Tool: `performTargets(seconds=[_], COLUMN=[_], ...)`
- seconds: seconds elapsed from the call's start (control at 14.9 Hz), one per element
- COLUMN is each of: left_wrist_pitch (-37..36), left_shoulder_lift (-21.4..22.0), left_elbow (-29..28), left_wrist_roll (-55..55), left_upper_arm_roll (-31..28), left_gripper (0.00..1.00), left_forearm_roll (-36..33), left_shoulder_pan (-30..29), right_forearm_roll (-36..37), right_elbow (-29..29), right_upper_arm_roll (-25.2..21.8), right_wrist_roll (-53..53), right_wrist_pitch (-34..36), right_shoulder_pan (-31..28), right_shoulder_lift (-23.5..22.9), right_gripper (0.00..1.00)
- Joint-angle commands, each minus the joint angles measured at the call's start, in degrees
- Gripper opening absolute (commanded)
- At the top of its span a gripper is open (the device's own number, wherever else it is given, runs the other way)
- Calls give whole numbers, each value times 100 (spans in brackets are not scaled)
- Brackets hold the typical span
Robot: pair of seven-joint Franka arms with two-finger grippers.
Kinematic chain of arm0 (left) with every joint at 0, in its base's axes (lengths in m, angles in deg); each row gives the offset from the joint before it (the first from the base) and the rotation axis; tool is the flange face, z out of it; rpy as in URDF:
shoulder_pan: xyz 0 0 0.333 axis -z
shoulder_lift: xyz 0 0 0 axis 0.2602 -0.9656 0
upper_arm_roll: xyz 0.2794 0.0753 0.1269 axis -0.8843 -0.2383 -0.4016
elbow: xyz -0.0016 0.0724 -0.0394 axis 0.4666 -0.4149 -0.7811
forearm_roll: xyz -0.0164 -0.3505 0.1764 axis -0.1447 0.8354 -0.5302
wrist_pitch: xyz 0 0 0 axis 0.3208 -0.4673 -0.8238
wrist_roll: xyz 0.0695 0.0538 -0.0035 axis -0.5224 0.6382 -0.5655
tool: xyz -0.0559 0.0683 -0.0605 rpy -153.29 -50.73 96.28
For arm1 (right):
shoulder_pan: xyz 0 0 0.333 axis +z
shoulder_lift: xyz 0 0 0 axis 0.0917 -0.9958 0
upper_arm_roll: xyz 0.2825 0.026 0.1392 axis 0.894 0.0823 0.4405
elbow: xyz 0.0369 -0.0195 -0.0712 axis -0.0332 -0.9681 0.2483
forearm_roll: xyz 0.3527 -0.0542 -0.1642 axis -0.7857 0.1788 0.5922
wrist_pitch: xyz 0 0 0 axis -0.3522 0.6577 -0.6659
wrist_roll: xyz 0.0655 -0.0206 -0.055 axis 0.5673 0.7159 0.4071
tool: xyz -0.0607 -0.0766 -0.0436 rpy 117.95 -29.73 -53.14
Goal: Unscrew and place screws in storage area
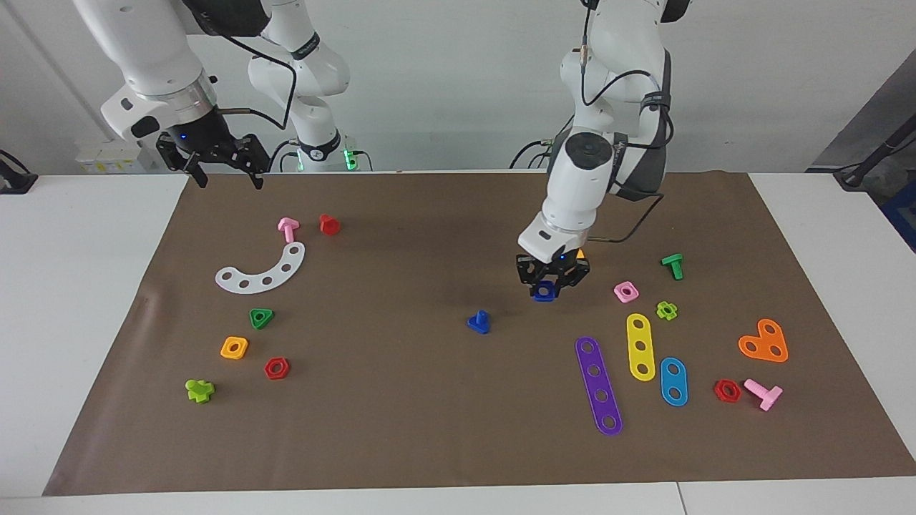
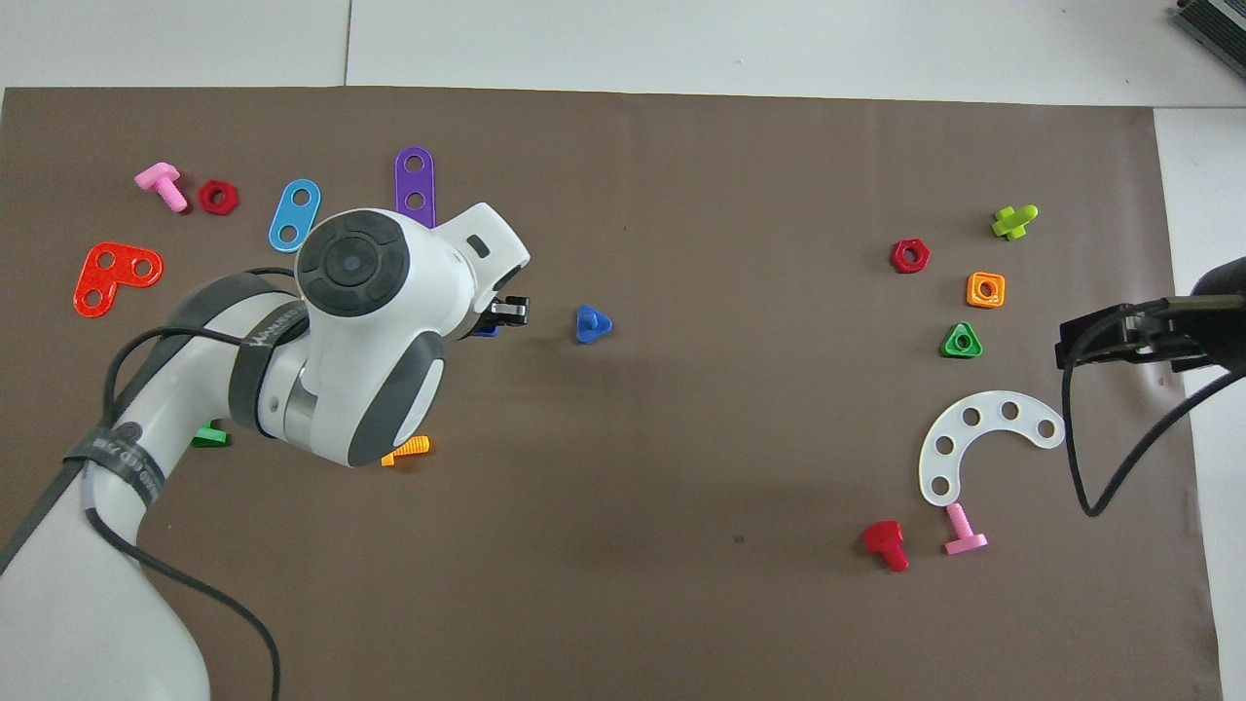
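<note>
- The left gripper (image 1: pixel 552 280) points straight down, low over the brown paper mat (image 1: pixel 401 415), and its fingers pinch a blue square plastic nut (image 1: pixel 544 290).
- The small dark-blue plastic bolt (image 1: pixel 479 322) stands on its head on the mat, free, near that gripper, toward the right arm's end.
- The right gripper (image 1: pixel 223 166) waits up high with fingers spread, over the mat's edge near the white curved strip (image 1: pixel 262 270).

high facing camera, steep overhead camera, both sharing brown mat (image 1: pixel 401 429)

Bare mat (image 1: pixel 401 400) lies around the blue bolt (image 1: pixel 479 322); the left gripper (image 1: pixel 549 286) sits low just beside it.
</note>
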Motion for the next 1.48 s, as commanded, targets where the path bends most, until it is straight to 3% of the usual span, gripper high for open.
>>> performTargets(seconds=[0.0, 0.27, 0.67, 1.01, 1.08, 1.21, 1.28, 1.41], left_wrist_pitch=[315, 1668, 1925, 2514, 2532, 2488, 2427, 2183], left_shoulder_lift=[437, 517, 253, -89, -98, -98, -72, 164], left_elbow=[-732, -1523, -1647, -1709, -1726, -1692, -1665, -1665], left_wrist_roll=[114, 553, 931, 861, 879, 932, 932, 923], left_upper_arm_roll=[49, 58, 58, 58, 58, 58, 58, 58], left_gripper=[21, 21, 26, 26, 37, 95, 100, 100], left_forearm_roll=[58, 58, 58, 67, 58, 58, 58, 58], left_shoulder_pan=[-445, -876, -1053, -974, -974, -974, -965, -974], right_forearm_roll=[-131, -192, 53, 237, 317, 466, 597, 652], right_elbow=[18, 377, 1880, 1899, 1890, 1873, 1907, 1899], right_upper_arm_roll=[80, 80, 115, 124, 124, 133, 133, 133], right_wrist_roll=[-1, -493, -2189, -2935, -3041, -3060, -3060, -3165], right_wrist_pitch=[-126, -274, -643, -1855, -2110, -2436, -2542, -2867], right_shoulder_pan=[174, 710, 2115, 2854, 2925, 2961, 3074, 3233], right_shoulder_lift=[22, -381, -2208, -2965, -3097, -3430, -3693, -3845], right_gripper=[100, 100, 100, 100, 100, 100, 100, 100])
